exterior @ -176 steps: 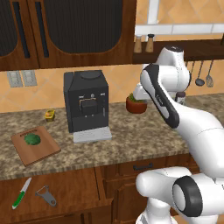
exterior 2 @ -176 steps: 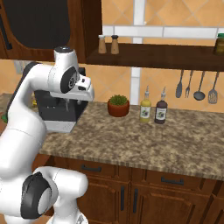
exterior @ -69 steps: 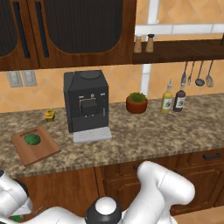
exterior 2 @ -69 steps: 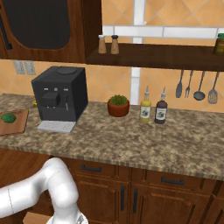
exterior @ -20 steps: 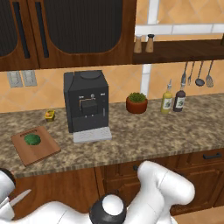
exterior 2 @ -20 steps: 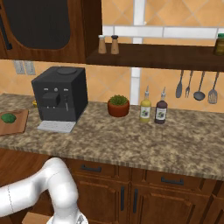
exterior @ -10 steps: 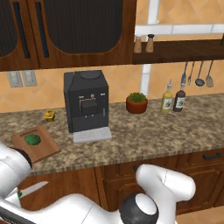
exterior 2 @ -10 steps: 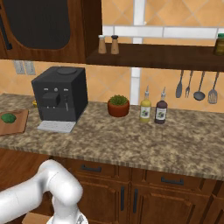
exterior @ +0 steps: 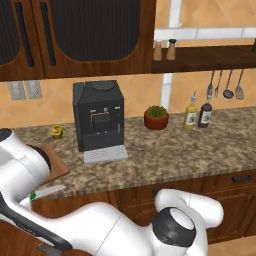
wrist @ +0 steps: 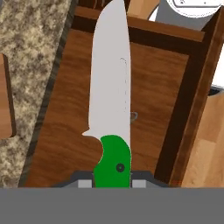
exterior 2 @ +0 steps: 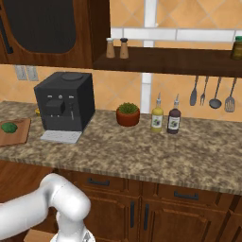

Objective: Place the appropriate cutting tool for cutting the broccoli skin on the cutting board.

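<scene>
My gripper [wrist: 112, 183] is closed tight on the green handle of the knife [wrist: 111, 94]; in the hand view the silver blade points away from me, over an open wooden drawer [wrist: 61, 144]; the speckled counter [wrist: 30, 57] runs along the left side of that view, with a brown edge of the cutting board [wrist: 5, 105] at the far left. In the left base view the knife [exterior: 47, 192] shows just off the counter's front edge, near its left end, blade roughly level, green end beside my white arm; the cutting board [exterior: 56, 165] lies on the counter just above it, partly hidden by my arm. In the right base view the cutting board [exterior 2: 14, 134] sits at the counter's left end with the broccoli [exterior 2: 8, 127] on it, left of the black coffee machine [exterior 2: 64, 101].
</scene>
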